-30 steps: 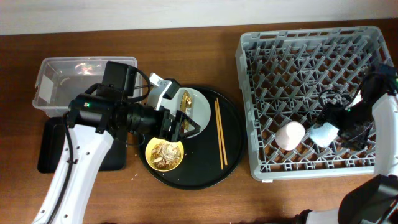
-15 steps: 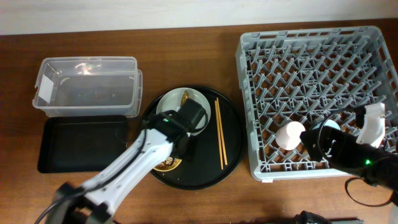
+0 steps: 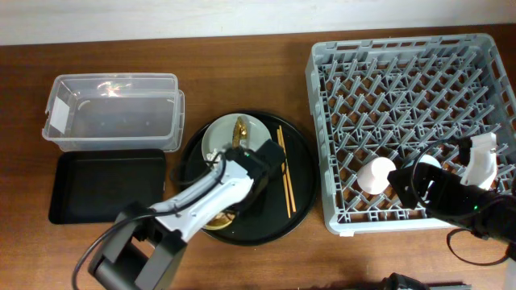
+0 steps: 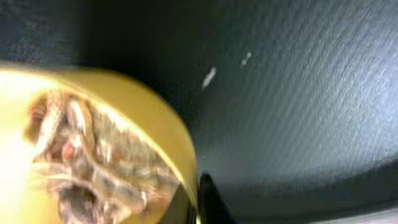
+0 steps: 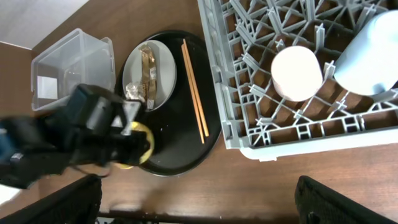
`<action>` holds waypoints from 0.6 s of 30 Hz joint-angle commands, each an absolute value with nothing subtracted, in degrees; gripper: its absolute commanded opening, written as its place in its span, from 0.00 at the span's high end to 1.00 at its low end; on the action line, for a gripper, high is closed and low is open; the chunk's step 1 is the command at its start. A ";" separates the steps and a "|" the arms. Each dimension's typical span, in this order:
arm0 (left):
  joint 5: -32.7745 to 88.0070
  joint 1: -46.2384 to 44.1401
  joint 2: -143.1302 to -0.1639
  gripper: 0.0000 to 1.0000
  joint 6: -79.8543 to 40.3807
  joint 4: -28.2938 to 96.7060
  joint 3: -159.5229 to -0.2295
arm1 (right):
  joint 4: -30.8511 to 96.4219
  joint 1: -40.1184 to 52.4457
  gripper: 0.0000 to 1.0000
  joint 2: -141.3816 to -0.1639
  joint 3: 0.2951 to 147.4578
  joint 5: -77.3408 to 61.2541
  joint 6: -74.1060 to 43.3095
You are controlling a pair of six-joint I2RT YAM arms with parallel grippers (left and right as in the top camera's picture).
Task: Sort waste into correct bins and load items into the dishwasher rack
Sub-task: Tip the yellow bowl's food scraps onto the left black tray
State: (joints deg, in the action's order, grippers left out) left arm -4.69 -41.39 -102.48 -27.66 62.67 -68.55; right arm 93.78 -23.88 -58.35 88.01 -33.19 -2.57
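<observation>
My left gripper (image 4: pixel 194 208) is shut on the right rim of the yellow bowl (image 4: pixel 146 121), one finger inside and one outside. Brownish food scraps (image 4: pixel 81 162) fill the bowl. It sits on the round black tray (image 3: pixel 300 197), and my left arm covers most of it in the overhead view. The grey plate (image 3: pixel 222 138) holds the gold wrapper (image 3: pixel 240 127) and the tissue wad (image 5: pixel 134 92). The chopsticks (image 3: pixel 284 173) lie to its right. The pink cup (image 3: pixel 376 175) and the blue cup (image 5: pixel 373 53) stand in the dishwasher rack (image 3: pixel 403 80). My right gripper (image 5: pixel 199 211) hangs open and empty over the front part of the rack.
The clear tub (image 3: pixel 113 113) stands at the back left. The shallow black tray (image 3: pixel 105 187) lies just in front of it. The rack fills the right side of the table. My right arm (image 3: pixel 451 200) overhangs the rack's front right corner.
My left gripper has gone from open above the bowl to shut on its rim. The right gripper has left the blue cup in the rack and drawn back towards the front.
</observation>
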 commanded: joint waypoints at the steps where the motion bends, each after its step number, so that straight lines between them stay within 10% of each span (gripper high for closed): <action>1: -2.87 -33.45 -94.70 1.00 -19.49 73.17 -79.24 | 93.65 -23.97 0.01 -58.24 88.55 -34.02 -1.89; 18: 75.53 36.21 -103.04 1.00 35.92 75.75 -71.94 | 93.67 -23.97 0.01 -58.24 88.55 -33.87 -1.89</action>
State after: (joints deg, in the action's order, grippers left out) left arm 59.18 31.73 -101.14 24.53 75.59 -75.99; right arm 93.69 -23.88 -58.35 87.96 -33.32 -2.52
